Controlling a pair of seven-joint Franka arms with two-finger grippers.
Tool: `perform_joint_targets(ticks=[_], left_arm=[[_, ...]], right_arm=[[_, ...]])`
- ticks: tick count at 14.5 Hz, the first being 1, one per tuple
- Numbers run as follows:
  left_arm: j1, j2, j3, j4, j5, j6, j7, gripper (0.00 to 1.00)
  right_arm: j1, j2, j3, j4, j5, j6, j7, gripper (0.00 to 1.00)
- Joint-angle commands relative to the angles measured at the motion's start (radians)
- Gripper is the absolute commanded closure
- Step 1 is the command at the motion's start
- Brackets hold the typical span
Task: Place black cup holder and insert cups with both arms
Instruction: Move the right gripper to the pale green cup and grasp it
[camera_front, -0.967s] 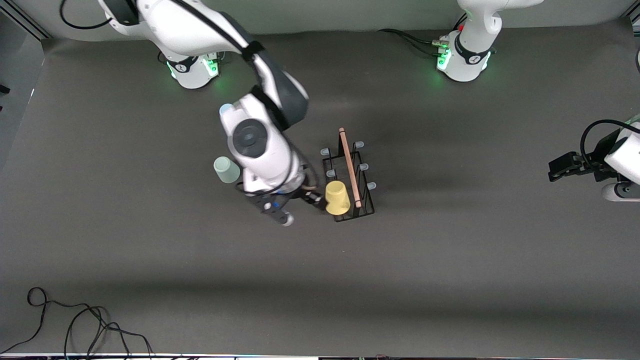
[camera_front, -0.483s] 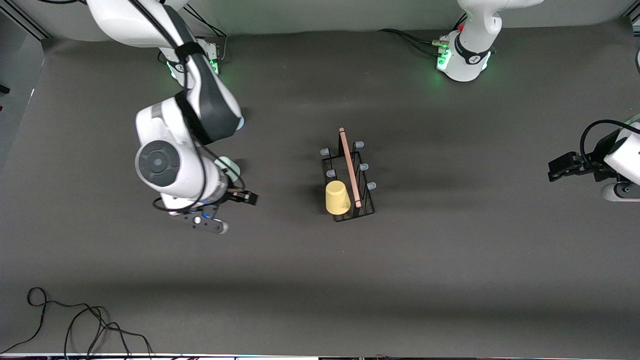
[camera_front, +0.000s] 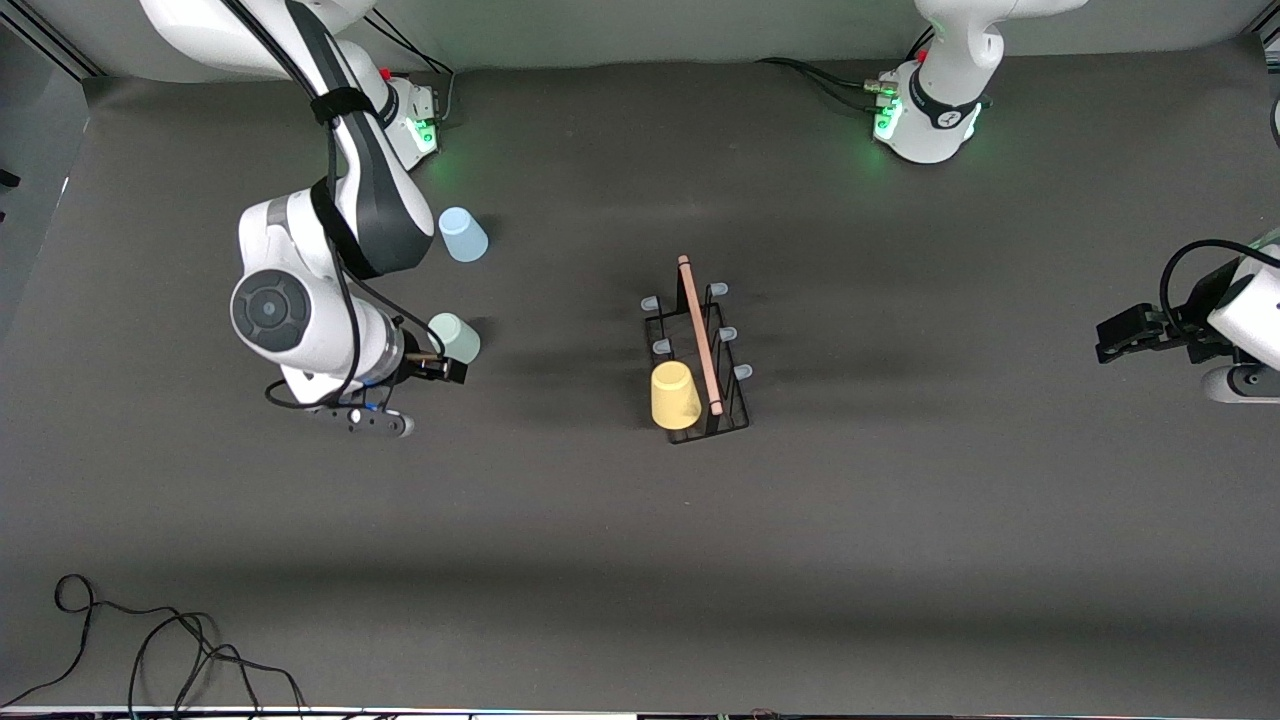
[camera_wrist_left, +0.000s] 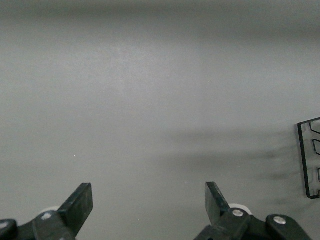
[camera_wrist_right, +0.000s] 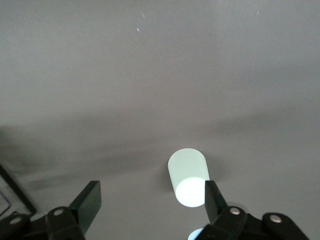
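So the black cup holder (camera_front: 697, 360) sat a bit right of the middle of the front view, upright on the dark table (camera_front: 640, 560), its wooden rod handle (camera_front: 699, 335) running up and down the frame. The yellow cup (camera_front: 675, 395) was upside down on the prong at the holder's lower-left corner, the corner closest to the camera. The other pale-tipped prongs were bare.

The right arm came down from the upper left of the frame and bent over the table's left-middle area. Its right gripper (camera_front: 428, 367) was over the table just below the grey-green cup (camera_front: 455, 338) (which was standing upside down on the table). In the right wrist view the right gripper (camera_wrist_right: 150, 200) had its fingers (camera_wrist_right: 90, 201) spread with nothing between them, and the grey-green cup (camera_wrist_right: 188, 176) stood just ahead of them, closer to one finger than the other. I couldn't tell whether that finger touched it.

The light blue cup (camera_front: 463, 234) was also upside down on the table, higher in the frame than the grey-green one, next to the right arm's dark elbow band.

The left arm was just waiting at the right edge of the frame, with the left gripper (camera_front: 1125, 335) over the table's right end. In the left wrist view the left gripper (camera_wrist_left: 149, 200) was spread wide and empty, with a corner of the black cup holder (camera_wrist_left: 310, 157) poking in at the frame's right edge.
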Motion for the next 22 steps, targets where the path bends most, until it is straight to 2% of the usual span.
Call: perform_joint_targets(ticks=[1, 3, 6, 15, 16, 18, 19, 20, 22], left_arm=[[-0.003, -0.019, -0.001, -0.018, 0.006, 0.003, -0.015, 0.00], [-0.003, -0.019, -0.001, -0.018, 0.006, 0.001, -0.015, 0.00], [-0.003, -0.019, -0.001, -0.018, 0.006, 0.001, -0.015, 0.00], [-0.003, -0.019, -0.001, -0.020, 0.006, 0.001, -0.015, 0.00], [-0.003, -0.018, -0.001, -0.020, 0.006, 0.001, -0.015, 0.00], [-0.003, -0.018, -0.001, -0.020, 0.006, 0.001, -0.015, 0.00], [-0.003, -0.018, -0.001, -0.020, 0.006, 0.001, -0.015, 0.00], [-0.003, -0.018, -0.001, -0.020, 0.006, 0.001, -0.015, 0.00], [-0.003, -0.018, -0.001, -0.020, 0.006, 0.001, -0.016, 0.00]], right_arm=[[0.031, -0.101, -0.001, -0.227, -0.014, 0.155, -0.021, 0.08], [0.048, -0.105, 0.000, -0.332, -0.006, 0.274, -0.021, 0.08], [0.060, -0.089, 0.000, -0.404, -0.002, 0.387, -0.021, 0.04], [0.062, -0.075, 0.002, -0.492, -0.002, 0.454, -0.030, 0.04], [0.062, -0.075, 0.000, -0.492, -0.002, 0.454, -0.033, 0.07], [0.062, -0.073, 0.002, -0.492, -0.002, 0.453, -0.039, 0.62], [0.062, -0.073, 0.002, -0.492, -0.002, 0.453, -0.042, 0.80], [0.062, -0.076, 0.002, -0.489, -0.002, 0.447, -0.041, 0.91], [0.062, -0.102, 0.002, -0.480, 0.001, 0.424, -0.027, 0.95]])
